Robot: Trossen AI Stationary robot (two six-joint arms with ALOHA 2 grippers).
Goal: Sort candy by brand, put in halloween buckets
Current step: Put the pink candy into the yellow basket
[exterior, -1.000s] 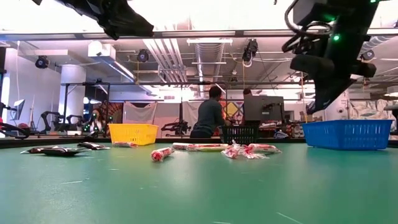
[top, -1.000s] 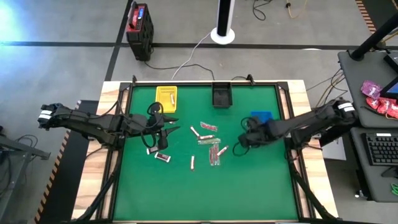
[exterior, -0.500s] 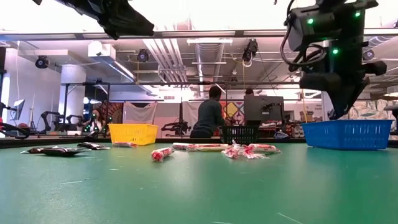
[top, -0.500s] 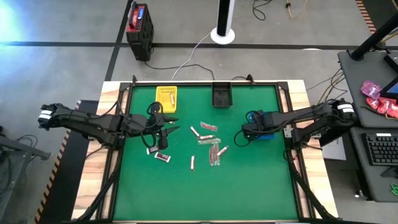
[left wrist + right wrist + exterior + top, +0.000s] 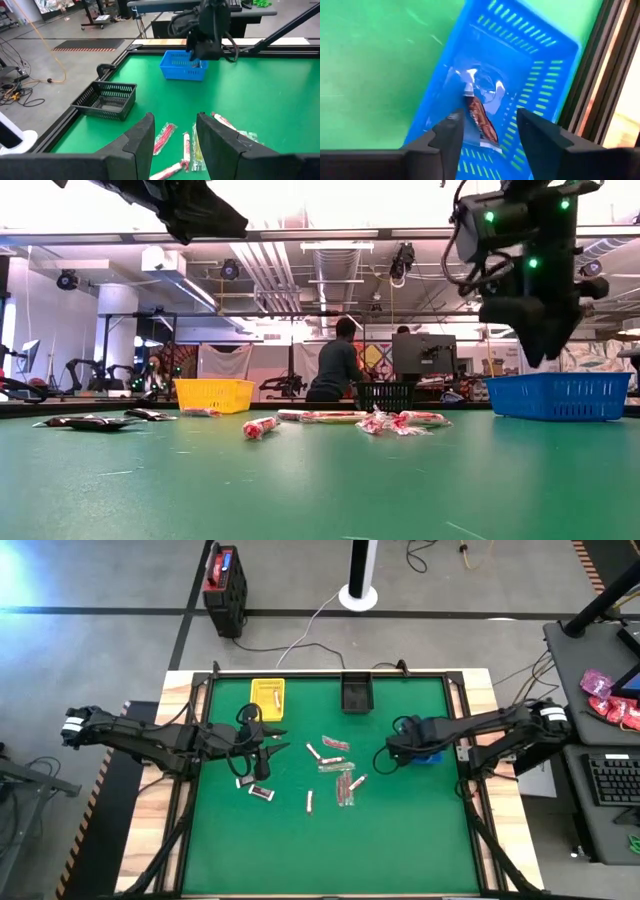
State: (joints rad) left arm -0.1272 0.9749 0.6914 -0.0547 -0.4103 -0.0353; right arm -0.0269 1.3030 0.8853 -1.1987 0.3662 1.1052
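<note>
The right gripper (image 5: 392,752) hung over the near edge of the blue bin (image 5: 530,65), its fingers (image 5: 447,135) spread apart and holding nothing. Below them, inside that bin, lay one brown-wrapped candy bar (image 5: 481,121) beside a crumpled clear wrapper (image 5: 482,85).

The left gripper (image 5: 280,740) hovered above the bench (image 5: 400,840) near the yellow bin (image 5: 267,698), its fingers (image 5: 142,140) also parted and empty. A few dark bars (image 5: 262,793) lay on the green surface close beneath it.

Between the two arms, a loose cluster of pink-red and white wrapped candy (image 5: 340,775) was scattered in the middle of the bench. The black bin (image 5: 357,695) stood at the far edge, between the yellow and blue ones.

In the room beyond, a person (image 5: 335,365) stood at a workstation.
</note>
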